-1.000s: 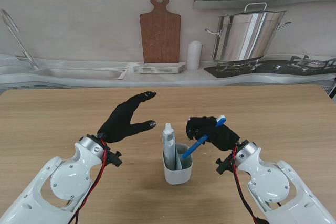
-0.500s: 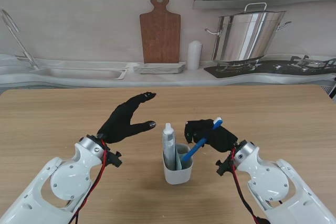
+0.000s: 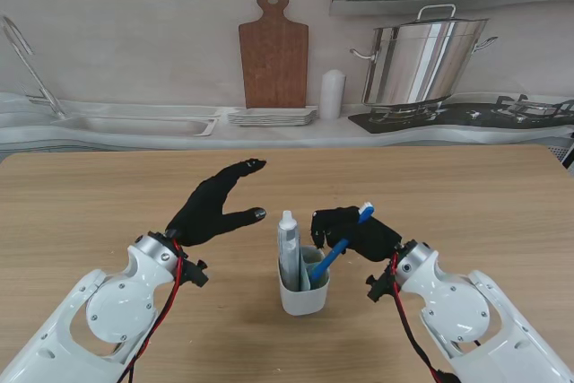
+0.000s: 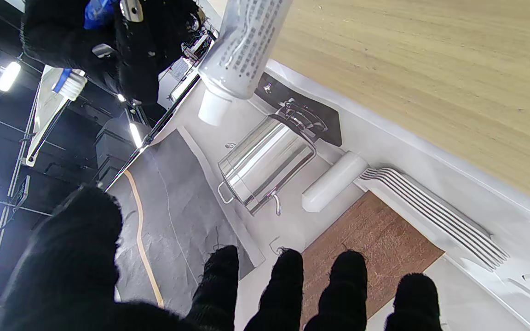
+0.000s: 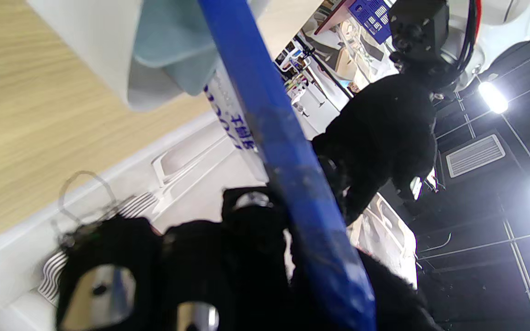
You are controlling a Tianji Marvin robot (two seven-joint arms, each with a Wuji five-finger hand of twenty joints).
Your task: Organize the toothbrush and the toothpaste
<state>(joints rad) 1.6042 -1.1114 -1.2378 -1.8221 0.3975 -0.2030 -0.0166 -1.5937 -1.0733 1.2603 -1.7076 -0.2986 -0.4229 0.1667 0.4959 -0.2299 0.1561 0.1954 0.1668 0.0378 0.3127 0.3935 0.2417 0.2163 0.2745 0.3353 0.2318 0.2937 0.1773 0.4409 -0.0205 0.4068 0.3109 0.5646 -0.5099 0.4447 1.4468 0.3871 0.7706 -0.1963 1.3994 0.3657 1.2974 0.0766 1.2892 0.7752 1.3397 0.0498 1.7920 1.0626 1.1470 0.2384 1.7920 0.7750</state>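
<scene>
On the light wooden table [image 3: 108, 195] stands a small white plastic cup [image 3: 303, 293] holding an upright white toothpaste tube [image 3: 288, 244], while my right hand [image 3: 352, 230] clamps the slanted blue toothbrush [image 3: 339, 245], lower end in the cup, and my left hand [image 3: 215, 205] hangs empty, fingers spread.

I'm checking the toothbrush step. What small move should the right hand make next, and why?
Probably lower the right hand a little more before opening it: the toothbrush it grips has only its handle end inside the cup beside the toothpaste.
</scene>
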